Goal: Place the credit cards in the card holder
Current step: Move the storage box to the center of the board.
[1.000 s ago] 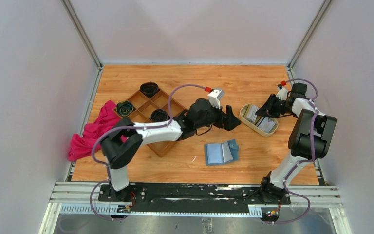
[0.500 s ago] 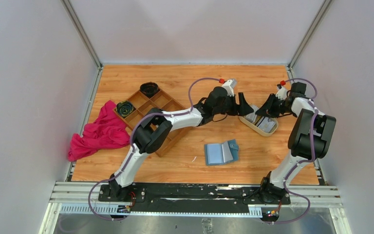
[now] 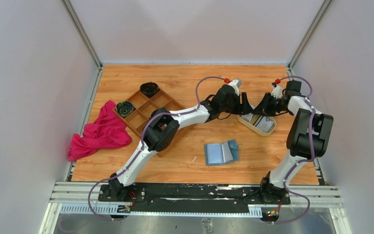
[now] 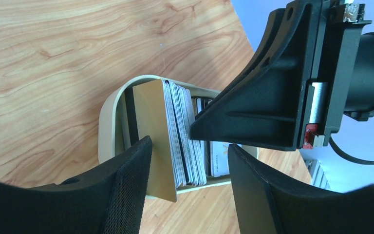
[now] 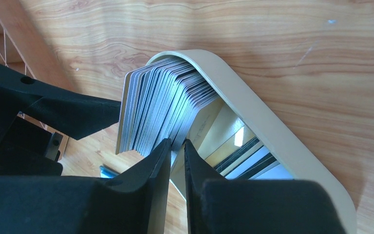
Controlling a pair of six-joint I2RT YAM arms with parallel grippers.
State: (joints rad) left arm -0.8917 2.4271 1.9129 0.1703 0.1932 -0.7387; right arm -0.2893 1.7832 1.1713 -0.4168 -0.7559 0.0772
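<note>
Straddling the credit cards (image 4: pixel 175 122) with the left gripper (image 4: pixel 190 151): spread wide, one finger right at the gold-faced outer card, the other standing off the far side of the pack. Nothing pinched yet. Over at the right gripper (image 5: pixel 177 146), fingers (image 5: pixel 158 168) set almost together with only a slit between, tips planted at the foot of the same pack. Cannot tell whether a card sits nipped in that slit.

Find the cards standing on edge, slightly fanned, packed into one end of the cream oval tray (image 4: pixel 108 117), with more lying flat at its other end. Find the tray right of centre on the wooden table (image 3: pixel 185 78). Find the card holder (image 3: pixel 220 152) lying open toward the near edge, well apart from the tray.

Handling, by the look of it: light, thin, stiff plastic, slick face to face, so likely to slide or come away several at once. Best taken across the flat faces near a free top edge, peeling one off the outside rather than squeezing the whole pack.

Outward now: reaching long across the table with the left forearm, wrist rolled sideways, elbow raised over a corner of the wooden compartment tray (image 3: pixel 148 114). Angling back with the right forearm from a high folded elbow near the right edge, wrists nose to nose above the oval tray.
</note>
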